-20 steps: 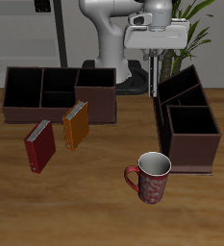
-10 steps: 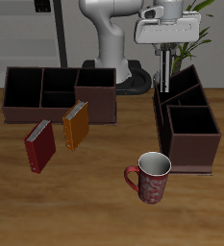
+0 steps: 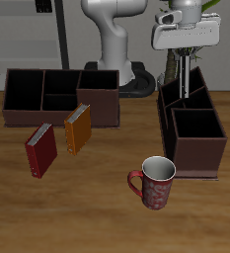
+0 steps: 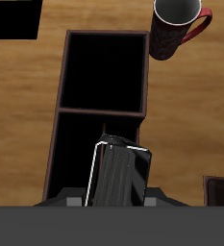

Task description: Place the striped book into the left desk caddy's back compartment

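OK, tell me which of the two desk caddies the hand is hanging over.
The left desk caddy, the narrow one seen lengthwise beside the mug. The hand holds the striped book above its divided end; the other caddy stretches sideways behind the red and orange books.

maroon caddy (image 3: 193,126), red-patterned mug (image 3: 154,183)

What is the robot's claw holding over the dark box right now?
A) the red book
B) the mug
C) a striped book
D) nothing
C: the gripper grips the striped book above the left desk caddy, while the red book and the mug sit on the table.
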